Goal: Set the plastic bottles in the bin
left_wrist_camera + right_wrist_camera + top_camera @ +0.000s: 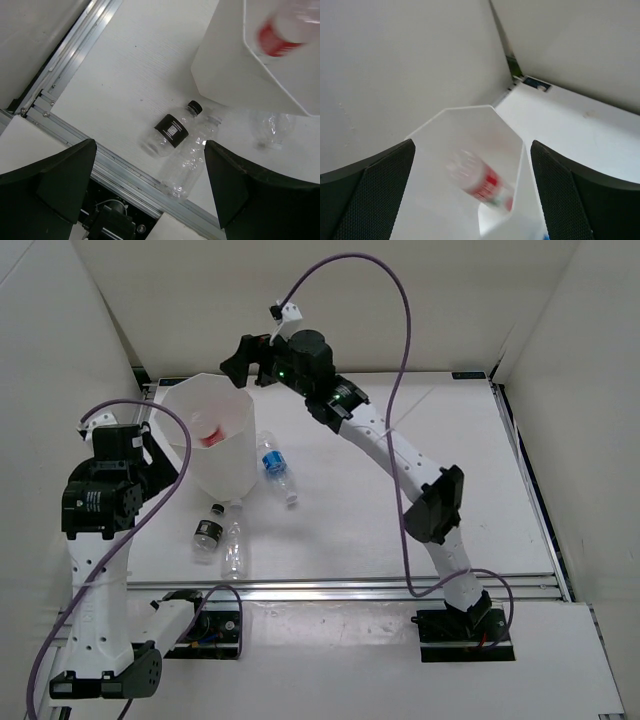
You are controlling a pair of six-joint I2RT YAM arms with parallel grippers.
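Right tool (472, 145) stood wide, empty, over the bin (432, 135), red-label bottle (482, 182) blurred inside beneath it; left tool (150, 145), wide too, could, I judged, pinch both dark-labelled bottle (170, 131) and plain bottle (187, 162) lying together below.

Bright, even, diffuse light fills all 3 views, leaving only faint, soft shadows on the white tabletop (340, 530). The red-labelled bottle (485, 185) inside the bin (470, 130) is smeared by motion blur in both wrist views; elsewhere focus is fairly sharp.

white links (395, 450) | black joints (100, 502) | purple cables (352, 255) | green LED (283, 371)
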